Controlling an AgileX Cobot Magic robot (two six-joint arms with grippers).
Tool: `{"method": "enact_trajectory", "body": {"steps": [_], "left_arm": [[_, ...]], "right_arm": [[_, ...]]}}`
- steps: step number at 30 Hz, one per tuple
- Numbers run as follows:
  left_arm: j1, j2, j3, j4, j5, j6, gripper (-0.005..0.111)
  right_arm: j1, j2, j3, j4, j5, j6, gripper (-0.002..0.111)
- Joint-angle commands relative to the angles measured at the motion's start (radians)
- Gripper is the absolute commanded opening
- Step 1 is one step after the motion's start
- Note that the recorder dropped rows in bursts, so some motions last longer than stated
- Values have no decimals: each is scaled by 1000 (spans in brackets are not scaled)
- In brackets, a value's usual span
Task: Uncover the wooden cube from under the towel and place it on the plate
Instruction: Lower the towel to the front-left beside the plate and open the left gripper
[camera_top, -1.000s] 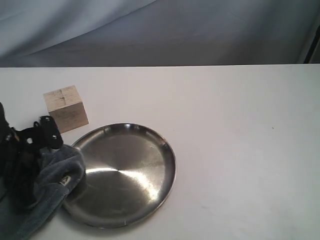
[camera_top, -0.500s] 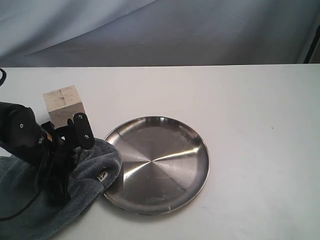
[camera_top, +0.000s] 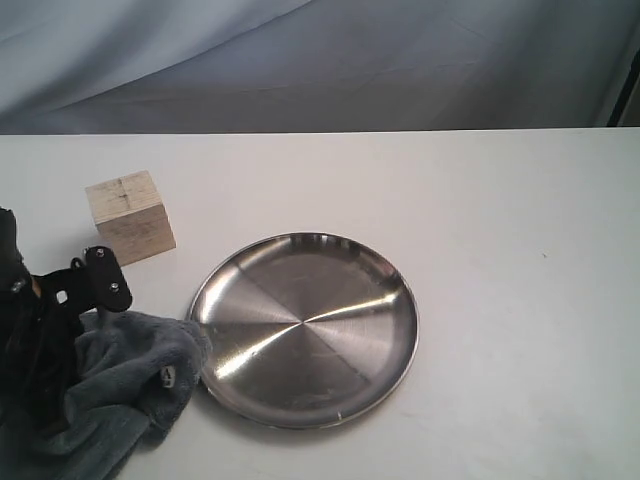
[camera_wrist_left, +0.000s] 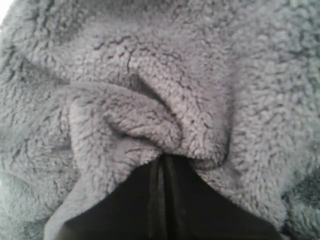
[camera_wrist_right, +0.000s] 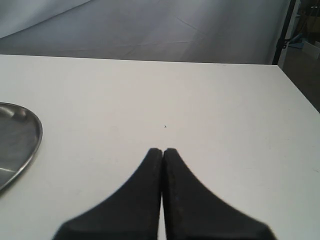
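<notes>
The wooden cube stands uncovered on the white table, at the left and behind the plate. The steel plate lies empty near the middle; its rim also shows in the right wrist view. The grey-blue towel is bunched at the front left corner, its edge touching the plate's left rim. My left gripper is shut on a fold of the towel, with the fingertips buried in the fleece. My right gripper is shut on nothing, above bare table to the plate's right.
The white table stretches to the right of the plate and ends at a back edge under a grey-blue backdrop. The table's right edge and a dark stand show in the right wrist view.
The plate slid right about a second ago and has since stayed put. My left gripper has pulled the towel back left and toward the front. The cube has not moved.
</notes>
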Motion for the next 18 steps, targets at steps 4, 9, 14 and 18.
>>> {"method": "enact_trajectory", "body": {"steps": [4, 9, 14, 18], "left_arm": [[5, -50, 15, 100, 78, -116, 0], [5, -50, 15, 96, -4, -147, 3], [5, -50, 15, 42, -92, -147, 28], [5, -50, 15, -47, -165, -148, 70]], "right_arm": [[0, -3, 3, 1, -8, -3, 0], [0, -3, 3, 1, -8, -3, 0], [0, -3, 3, 1, -8, -3, 0], [0, -3, 3, 1, -8, -3, 0]]}}
